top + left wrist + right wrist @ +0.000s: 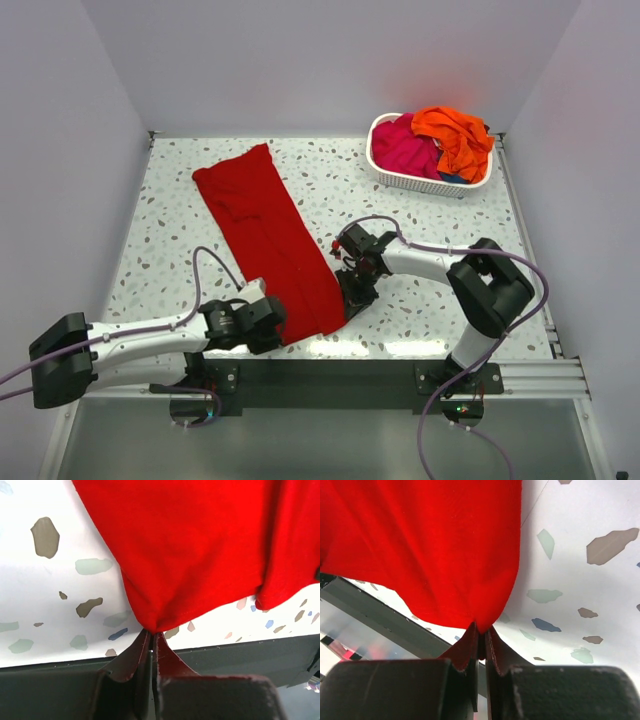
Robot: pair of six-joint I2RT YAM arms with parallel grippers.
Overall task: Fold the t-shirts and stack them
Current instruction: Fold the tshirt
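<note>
We can see bare table (335, 172) between the red t-shirt (262, 225) and the white basket (420, 183), which blocks the far right corner. Walls (300, 60) shut in three sides.

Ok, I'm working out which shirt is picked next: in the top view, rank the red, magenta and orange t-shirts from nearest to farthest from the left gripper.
1. The red t-shirt: the left gripper is pinching its near corner.
2. The magenta t-shirt: left side of the basket, at the far right.
3. The orange t-shirt: right side of the basket, farthest.
</note>
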